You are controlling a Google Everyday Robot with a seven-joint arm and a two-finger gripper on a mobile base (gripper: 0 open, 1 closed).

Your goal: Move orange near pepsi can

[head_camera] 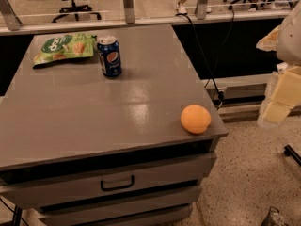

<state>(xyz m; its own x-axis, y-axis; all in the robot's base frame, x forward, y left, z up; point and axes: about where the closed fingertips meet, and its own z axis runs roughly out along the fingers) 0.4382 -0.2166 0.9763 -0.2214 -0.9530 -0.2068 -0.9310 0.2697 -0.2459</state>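
Observation:
The orange lies on the grey cabinet top, close to its front right corner. The pepsi can stands upright at the back of the top, left of centre, a long way from the orange. My gripper hangs at the right edge of the camera view, off the cabinet and over the floor, to the right of the orange and apart from it. It holds nothing that I can see.
A green snack bag lies flat just left of the can at the back left. The cabinet has drawers with a handle at the front. Cables hang behind the right side. Speckled floor lies to the right.

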